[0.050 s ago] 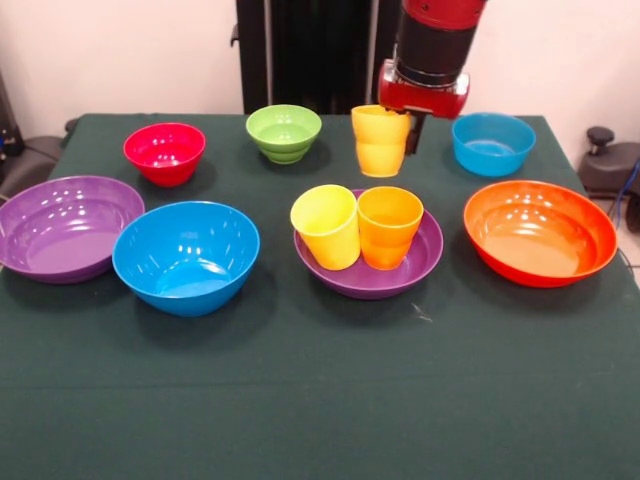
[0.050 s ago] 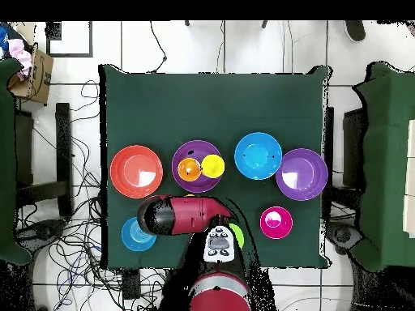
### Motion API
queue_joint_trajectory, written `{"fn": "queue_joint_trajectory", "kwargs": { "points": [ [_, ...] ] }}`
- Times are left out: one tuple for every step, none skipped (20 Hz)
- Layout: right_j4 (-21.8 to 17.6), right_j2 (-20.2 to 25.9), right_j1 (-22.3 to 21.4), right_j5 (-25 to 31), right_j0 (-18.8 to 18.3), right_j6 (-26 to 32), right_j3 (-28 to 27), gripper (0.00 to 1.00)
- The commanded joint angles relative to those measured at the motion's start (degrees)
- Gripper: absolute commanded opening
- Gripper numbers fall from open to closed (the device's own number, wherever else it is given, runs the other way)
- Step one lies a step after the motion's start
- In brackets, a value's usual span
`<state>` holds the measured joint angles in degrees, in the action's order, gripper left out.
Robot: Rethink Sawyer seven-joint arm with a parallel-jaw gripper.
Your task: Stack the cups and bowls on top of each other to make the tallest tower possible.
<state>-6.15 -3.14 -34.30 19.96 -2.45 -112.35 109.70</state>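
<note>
Hand (image 1: 412, 125) gripping yellow cup (image 1: 380, 140), hidden overhead by arm (image 2: 182, 214)

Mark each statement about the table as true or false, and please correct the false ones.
1. Two cups stand inside a purple bowl. True: a yellow cup and an orange cup.
2. The red bowl holds a cup. False: it is empty.
3. The gripper is next to a third cup. True.
4. The large blue bowl is stacked on the other purple bowl. False: they sit side by side.
5. The large orange bowl is upside down. False: it is upright.
</note>
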Motion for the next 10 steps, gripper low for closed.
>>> {"fn": "queue_joint_trajectory", "kwargs": {
  "points": [
    [1.6,2.1,6.6,-5.3,0.6,-9.2,-3.8,0.0],
    [1.5,1.9,7.0,-5.6,0.7,-9.2,-4.2,0.0],
    [1.4,1.5,7.8,-6.2,0.9,-9.2,-4.7,0.0],
    [1.3,1.4,8.3,-6.7,1.0,-9.3,-5.0,0.0],
    [1.3,1.2,8.9,-7.4,1.1,-9.4,-5.3,0.0],
    [1.3,1.1,9.3,-7.7,1.2,-9.4,-5.5,0.0],
    [1.3,0.9,10.0,-8.2,1.3,-9.3,-6.0,0.0],
    [1.2,0.8,10.4,-8.5,1.3,-9.2,-6.3,0.0],
    [1.3,0.9,11.0,-9.0,1.2,-9.0,-6.5,0.0],
    [1.4,0.9,11.3,-9.1,1.1,-8.9,-6.5,0.0]
  ]
}}
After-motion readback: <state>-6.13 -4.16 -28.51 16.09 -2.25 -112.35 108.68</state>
